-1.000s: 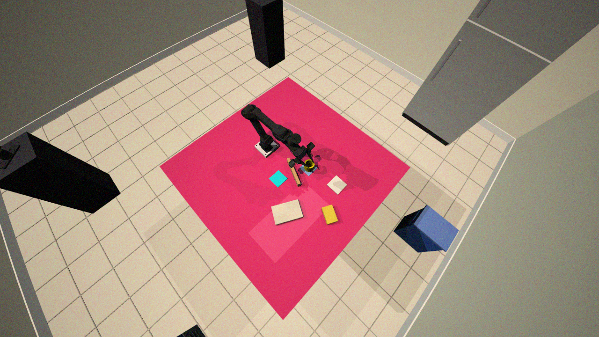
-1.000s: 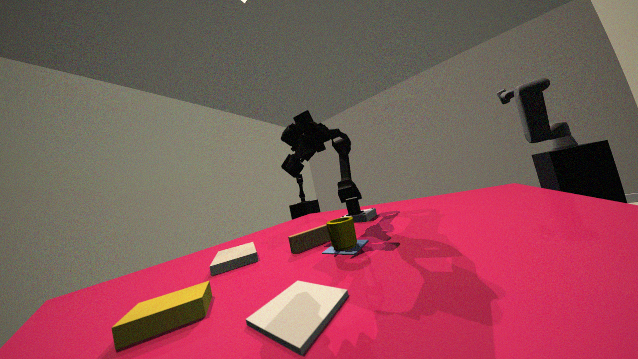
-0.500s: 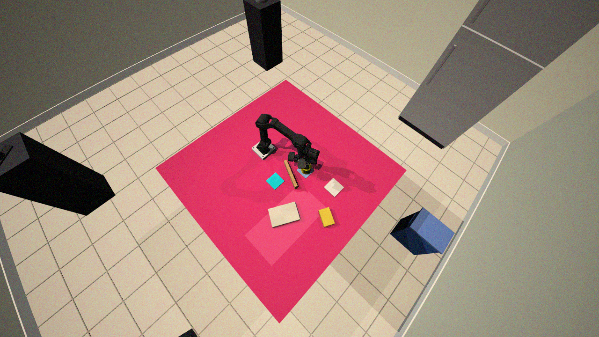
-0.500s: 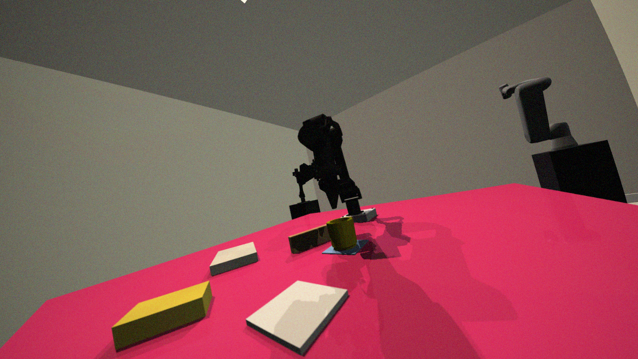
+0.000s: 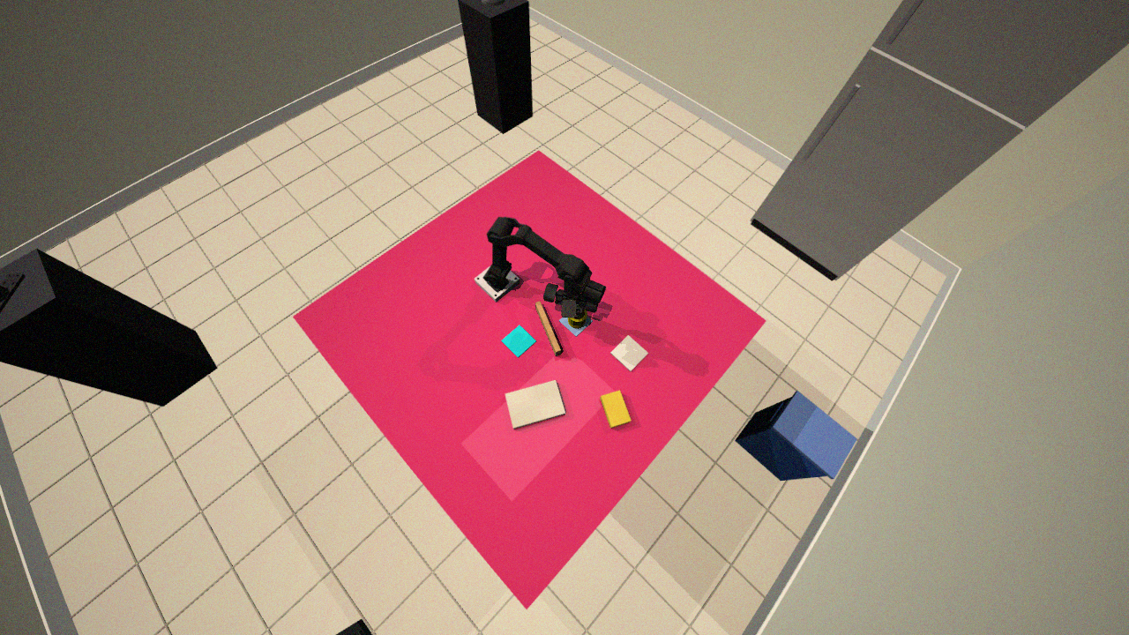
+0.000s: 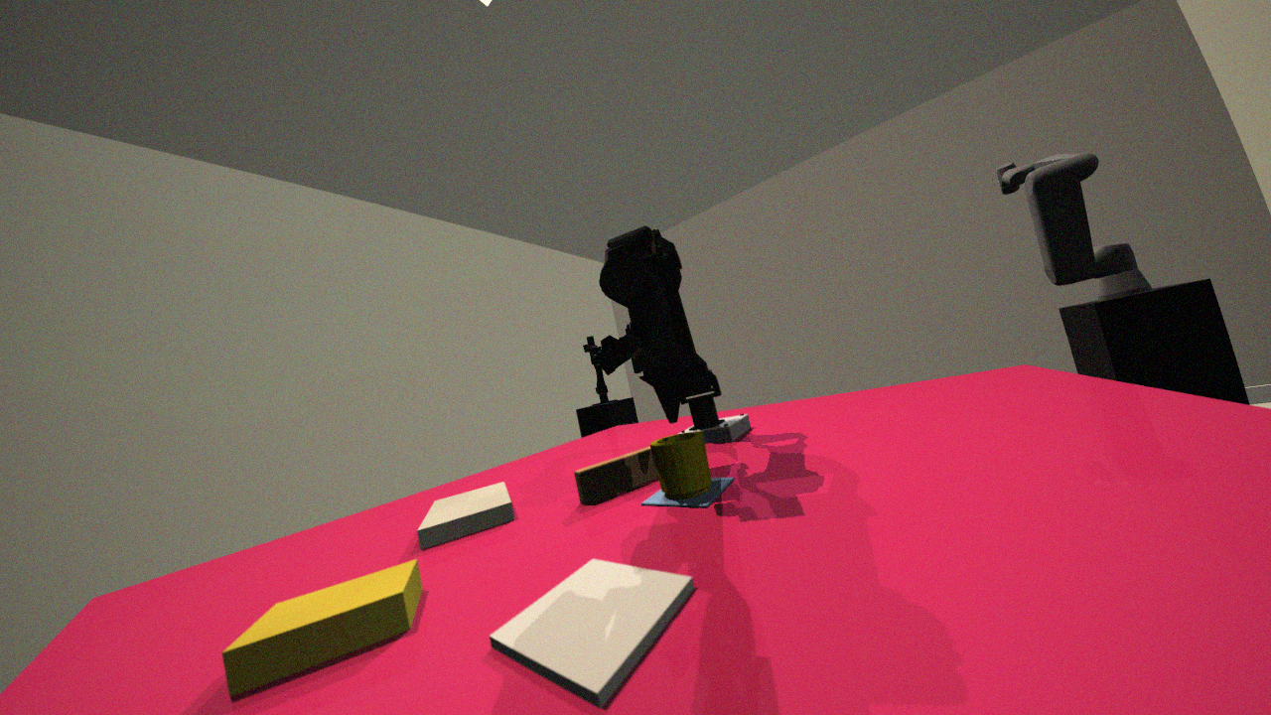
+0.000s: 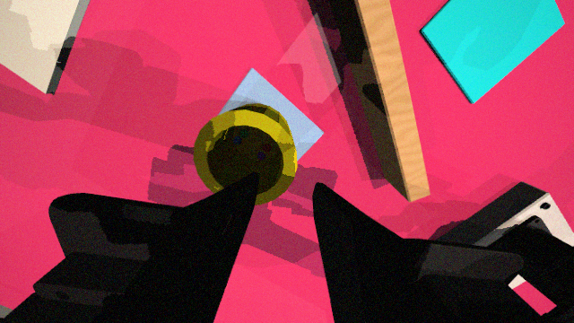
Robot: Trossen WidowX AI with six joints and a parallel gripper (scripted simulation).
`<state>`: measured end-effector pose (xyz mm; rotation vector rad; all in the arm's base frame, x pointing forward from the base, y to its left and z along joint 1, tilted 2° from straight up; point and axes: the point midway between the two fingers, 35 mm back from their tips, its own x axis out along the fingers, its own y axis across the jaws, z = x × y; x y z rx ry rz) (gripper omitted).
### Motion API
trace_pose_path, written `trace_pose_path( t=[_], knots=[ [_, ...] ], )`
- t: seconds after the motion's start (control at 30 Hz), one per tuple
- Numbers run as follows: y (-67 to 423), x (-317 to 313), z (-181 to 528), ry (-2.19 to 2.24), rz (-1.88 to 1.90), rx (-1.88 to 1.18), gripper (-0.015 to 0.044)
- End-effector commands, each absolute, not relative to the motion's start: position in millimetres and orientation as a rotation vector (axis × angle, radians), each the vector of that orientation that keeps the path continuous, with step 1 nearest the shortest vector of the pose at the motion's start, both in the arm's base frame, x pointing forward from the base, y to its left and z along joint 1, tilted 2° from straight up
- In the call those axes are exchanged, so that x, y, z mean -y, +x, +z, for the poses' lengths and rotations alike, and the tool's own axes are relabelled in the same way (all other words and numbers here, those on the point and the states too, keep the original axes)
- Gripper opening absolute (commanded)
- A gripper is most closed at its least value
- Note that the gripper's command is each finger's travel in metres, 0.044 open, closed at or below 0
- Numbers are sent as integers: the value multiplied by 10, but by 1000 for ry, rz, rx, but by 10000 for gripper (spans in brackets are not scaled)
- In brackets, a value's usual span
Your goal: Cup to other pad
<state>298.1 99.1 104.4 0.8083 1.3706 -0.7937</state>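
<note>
The yellow cup (image 5: 579, 322) (image 6: 682, 467) (image 7: 244, 117) stands upright on the light blue pad (image 5: 573, 331) (image 6: 720, 490) (image 7: 256, 87). A few dark coloured marbles (image 7: 261, 155) show faintly inside it. My gripper (image 6: 672, 419) (image 7: 286, 184) points down above the cup, its fingers partly open with nothing between them. In the wrist view, the left fingertip overlaps the cup's mouth and the right one lies to the right of the cup. A cyan pad (image 5: 519, 340) (image 7: 493, 49) and a white pad (image 5: 629, 353) (image 6: 591, 622) (image 7: 36, 40) lie on opposite sides, both without a cup.
A wooden bar (image 5: 549, 327) (image 6: 613, 477) (image 7: 395, 99) stands between the blue and cyan pads. A cream block (image 5: 534, 404) (image 6: 466, 513) and a yellow block (image 5: 616, 408) (image 6: 324, 627) lie farther from the arm's base (image 5: 497, 282).
</note>
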Motion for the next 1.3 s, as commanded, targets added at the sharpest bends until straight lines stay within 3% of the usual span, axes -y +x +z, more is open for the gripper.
trace_pose_path(
  t=[0.0,1.17,1.27],
  knots=[
    [2983,-983,972,807,-805,-1368,166],
    [2992,-968,462,807,-805,-1368,166],
    [2991,-979,482,813,-805,-1371,147]
  ],
)
